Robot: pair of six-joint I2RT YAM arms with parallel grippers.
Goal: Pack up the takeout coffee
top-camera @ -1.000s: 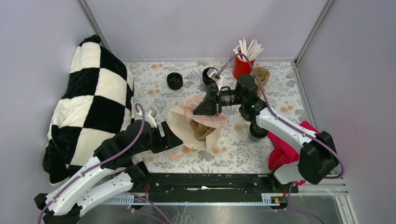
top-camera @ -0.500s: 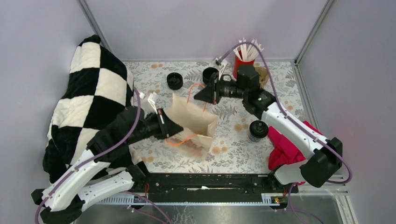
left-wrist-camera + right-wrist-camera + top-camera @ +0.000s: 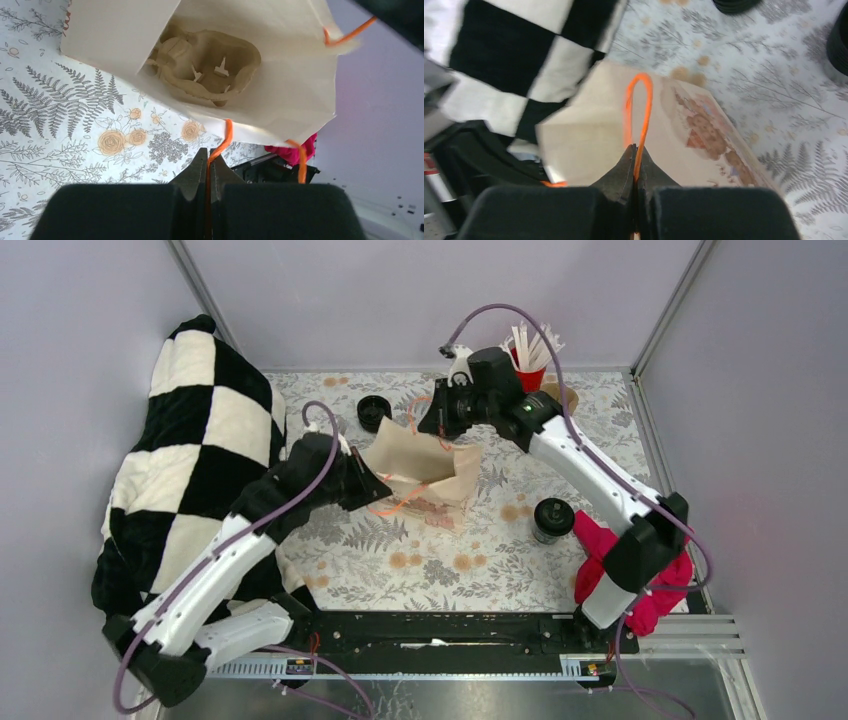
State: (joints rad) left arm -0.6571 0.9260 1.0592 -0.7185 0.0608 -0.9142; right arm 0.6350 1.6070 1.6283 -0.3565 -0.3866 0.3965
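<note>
Both grippers are clenched on orange string handles. The left gripper [image 3: 208,156] pinches the near handle [image 3: 226,135]; the right gripper [image 3: 635,150] pinches the far handle [image 3: 636,107]. The paper bag [image 3: 425,472] hangs open between them, with the pulp carrier [image 3: 207,67] inside. The takeout coffee [image 3: 552,519] stands on the table [image 3: 500,570], well apart to the right, not yet packed. Risks: handles tear or slip if the arms pull apart; letting go of one handle to fetch the cup may collapse the mouth.
</note>
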